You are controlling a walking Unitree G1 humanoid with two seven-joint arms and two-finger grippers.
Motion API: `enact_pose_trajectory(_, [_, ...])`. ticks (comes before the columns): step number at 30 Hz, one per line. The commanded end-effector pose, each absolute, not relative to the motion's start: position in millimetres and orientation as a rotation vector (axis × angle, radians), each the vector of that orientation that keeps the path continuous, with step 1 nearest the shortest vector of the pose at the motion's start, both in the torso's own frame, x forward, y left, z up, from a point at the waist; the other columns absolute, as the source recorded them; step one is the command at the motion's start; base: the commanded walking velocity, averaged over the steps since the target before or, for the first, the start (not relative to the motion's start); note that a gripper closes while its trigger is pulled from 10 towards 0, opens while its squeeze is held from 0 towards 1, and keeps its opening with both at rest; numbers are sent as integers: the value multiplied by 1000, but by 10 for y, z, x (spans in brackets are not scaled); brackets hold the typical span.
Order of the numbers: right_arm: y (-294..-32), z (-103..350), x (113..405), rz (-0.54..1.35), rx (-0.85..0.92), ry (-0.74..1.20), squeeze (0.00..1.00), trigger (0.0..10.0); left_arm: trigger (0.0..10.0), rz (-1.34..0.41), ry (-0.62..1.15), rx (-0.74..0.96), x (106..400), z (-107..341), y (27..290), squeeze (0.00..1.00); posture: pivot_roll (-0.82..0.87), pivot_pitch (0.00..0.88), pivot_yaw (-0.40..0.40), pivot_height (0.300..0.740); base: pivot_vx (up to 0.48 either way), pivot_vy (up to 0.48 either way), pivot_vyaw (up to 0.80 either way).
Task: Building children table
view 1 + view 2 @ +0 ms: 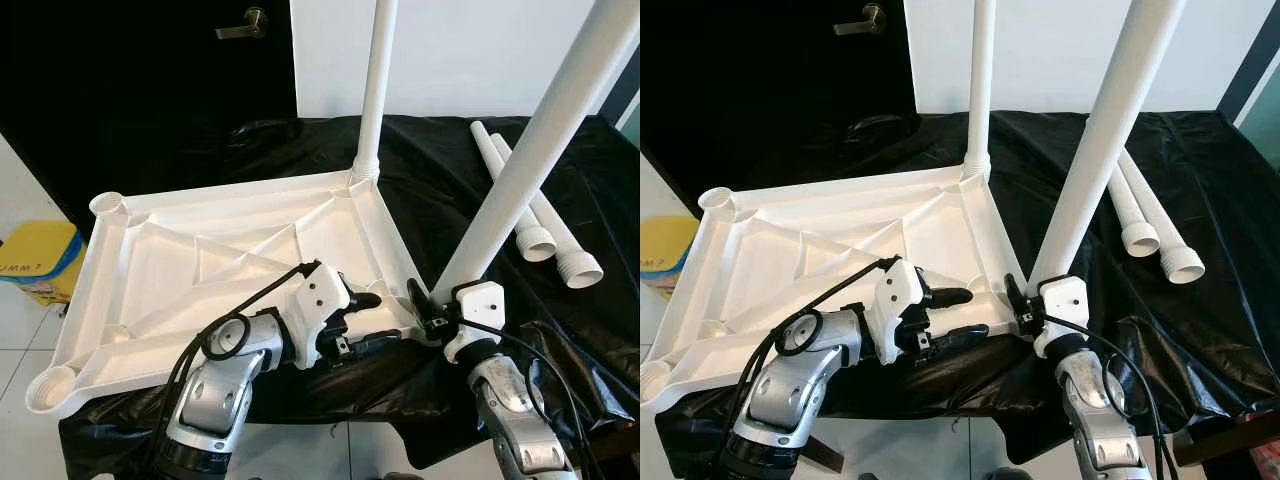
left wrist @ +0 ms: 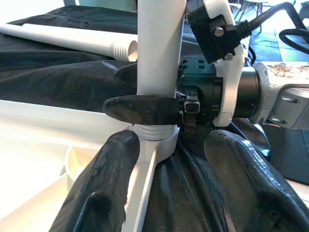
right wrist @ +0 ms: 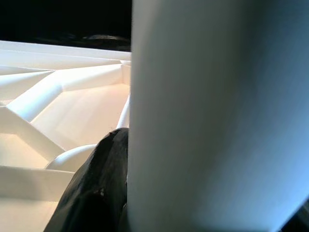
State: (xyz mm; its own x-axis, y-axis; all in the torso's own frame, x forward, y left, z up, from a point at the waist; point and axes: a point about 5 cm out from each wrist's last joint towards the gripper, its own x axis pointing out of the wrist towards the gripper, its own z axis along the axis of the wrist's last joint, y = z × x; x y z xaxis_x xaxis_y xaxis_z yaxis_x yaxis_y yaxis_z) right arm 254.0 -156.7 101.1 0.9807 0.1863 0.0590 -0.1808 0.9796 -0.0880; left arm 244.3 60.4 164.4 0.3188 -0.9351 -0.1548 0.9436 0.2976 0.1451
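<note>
On the black cloth [image 1: 470, 160] that is covering a low surface, the white tabletop [image 1: 170, 260] is lying upside down, its ribbed underside facing up and its long axis running from the robot's left to its right. At the far right corner of the tabletop, one white leg [image 1: 375, 90] is standing upright in its socket. At the near right corner, a second leg [image 1: 530, 150] is sitting with its threaded end in the socket, and its long axis is leaning up and away to the right of the tabletop. The right gripper [image 1: 428, 308] is closing its two black fingers around the lower end of this leg, just above the socket. The left gripper [image 1: 360, 320] is resting at the near edge of the tabletop, beside that same corner, with its fingers [image 2: 111, 193] spread apart and holding nothing; the tabletop rim is running between them. To the right of the tabletop, two loose legs [image 1: 545, 230] are lying side by side on the cloth, their threaded ends pointing toward the robot. Left of the tabletop, a yellow box [image 1: 35, 255] is standing on the floor.
</note>
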Motion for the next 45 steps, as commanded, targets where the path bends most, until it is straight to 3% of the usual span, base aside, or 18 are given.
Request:
enact_pose_trajectory(1, [-1714, 528, 2401, 75, -41, 221, 0, 10000, 10000, -1110, 7, 231, 2491, 1685, 616, 0, -196, 80, 25, 740, 0, 0, 0])
enact_pose_trajectory(8, [-1716, 498, 2409, 36, 8, 259, 0, 10000, 10000, -1095, -9, 236, 2518, 1726, 612, 0, -187, 68, 17, 740, 0, 0, 0])
enact_pose_trajectory(16, [-1759, 531, 2463, 32, -62, 203, 0, 10000, 10000, -1079, -16, 252, 2536, 1720, 606, 0, -186, 56, 17, 740, 0, 0, 0])
enact_pose_trajectory(18, [-1720, 636, 2412, 87, -160, 82, 0, 10000, 10000, -1066, -26, 269, 2563, 1737, 607, 0, -180, 55, 19, 740, 0, 0, 0])
enact_pose_trajectory(21, [-1700, 667, 2324, 125, -162, 13, 0, 10000, 10000, -1052, -38, 262, 2585, 1773, 615, 0, -172, 65, 29, 740, 0, 0, 0])
enact_pose_trajectory(29, [-1721, 628, 2209, 159, -173, -21, 0, 10000, 10000, -1031, -42, 261, 2593, 1797, 648, 0, -172, 82, 38, 740, 0, 0, 0])
enact_pose_trajectory(38, [-1676, 651, 2161, 151, -85, -88, 0, 10000, 10000, -1008, -42, 297, 2703, 1815, 721, 0, -175, 128, 79, 740, 0, 0, 0])
enact_pose_trajectory(45, [-1647, 613, 2114, 166, -165, -126, 0, 10000, 10000, -1015, -41, 299, 2712, 1861, 732, 0, -170, 135, 127, 740, 0, 0, 0])
